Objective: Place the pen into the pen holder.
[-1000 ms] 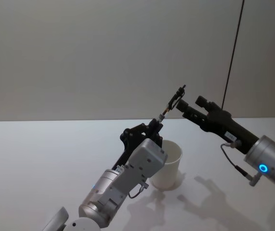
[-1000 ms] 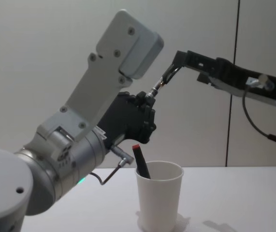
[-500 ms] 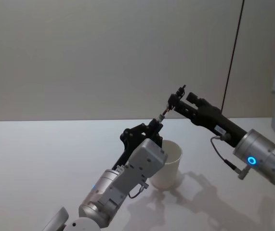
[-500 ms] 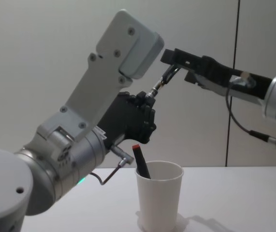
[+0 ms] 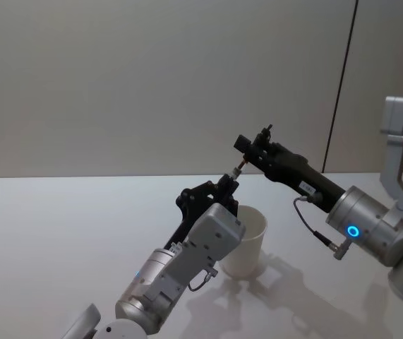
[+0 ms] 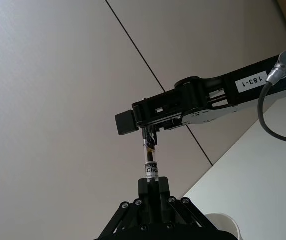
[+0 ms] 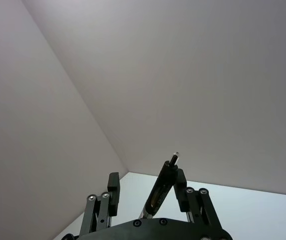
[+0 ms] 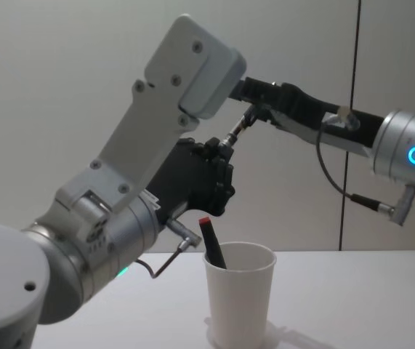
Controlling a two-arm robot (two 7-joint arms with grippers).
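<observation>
We judge the pen [image 6: 151,170] light, stiff, slick: left claw [image 6: 153,183] pinches it low, right claw [image 7: 147,177] spread round its twelve-o'clock end.

The black right pincer [image 8: 253,109] joins a silver, blue-lit arm [image 8: 400,149].

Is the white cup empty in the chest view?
No, a dark pen with a red end leans inside the pen holder.

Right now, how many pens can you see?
2. One pen is gripped in the air by the left pincer, its upper end inside the open right pincer. A red-tipped pen leans inside the pen holder. More could be hidden inside.
</observation>
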